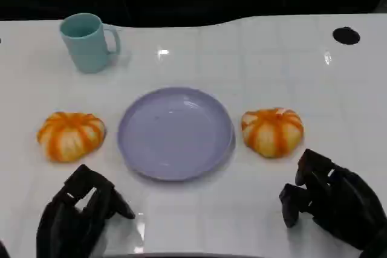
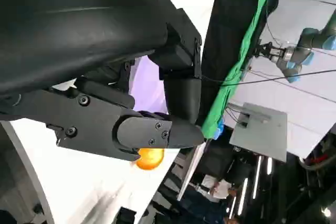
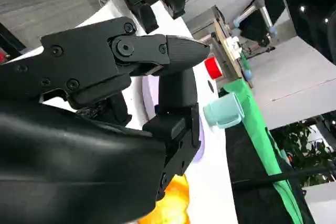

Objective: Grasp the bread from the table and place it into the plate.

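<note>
Right bread [image 1: 273,132] sits just above the empty, nearly closed right hand [image 1: 329,200] (lower right); left hand [image 1: 78,212] likewise empty.

The left hand [image 1: 78,212] sits at the lower left of the head view, its black fingers nearly closed and pointing up the frame, holding nothing. The right hand [image 1: 332,200] sits at the lower right, fingers likewise nearly closed and bare, angled toward the upper left. Both hands hang low near the bottom edge.
</note>
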You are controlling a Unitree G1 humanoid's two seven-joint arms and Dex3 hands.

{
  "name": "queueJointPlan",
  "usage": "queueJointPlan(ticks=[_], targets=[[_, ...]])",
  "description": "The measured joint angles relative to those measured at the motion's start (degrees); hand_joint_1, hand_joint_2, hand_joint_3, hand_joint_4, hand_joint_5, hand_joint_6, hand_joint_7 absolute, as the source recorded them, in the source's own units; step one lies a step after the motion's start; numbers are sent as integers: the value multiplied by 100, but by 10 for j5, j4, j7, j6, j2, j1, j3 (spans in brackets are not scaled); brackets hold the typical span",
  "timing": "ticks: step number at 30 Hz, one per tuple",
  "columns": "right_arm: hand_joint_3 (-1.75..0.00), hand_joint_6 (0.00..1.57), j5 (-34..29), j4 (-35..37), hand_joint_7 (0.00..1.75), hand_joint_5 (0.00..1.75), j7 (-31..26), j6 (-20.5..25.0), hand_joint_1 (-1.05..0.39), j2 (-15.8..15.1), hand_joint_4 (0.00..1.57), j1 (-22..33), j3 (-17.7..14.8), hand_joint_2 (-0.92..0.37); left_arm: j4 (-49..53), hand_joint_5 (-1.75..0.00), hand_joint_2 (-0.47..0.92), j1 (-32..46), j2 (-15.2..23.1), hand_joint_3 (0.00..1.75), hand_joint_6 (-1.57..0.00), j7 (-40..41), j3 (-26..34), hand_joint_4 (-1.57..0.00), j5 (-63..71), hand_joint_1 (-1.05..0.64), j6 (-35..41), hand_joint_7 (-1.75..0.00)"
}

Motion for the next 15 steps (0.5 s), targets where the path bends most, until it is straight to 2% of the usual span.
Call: queueJointPlan(ticks=[15], targets=[[-40, 56, 0, 4, 175, 175, 0, 0, -46, 0, 78, 0, 0, -92, -2, -175, 92, 2, 0, 25, -50, 0, 0, -63, 1, -57, 1, -154]])
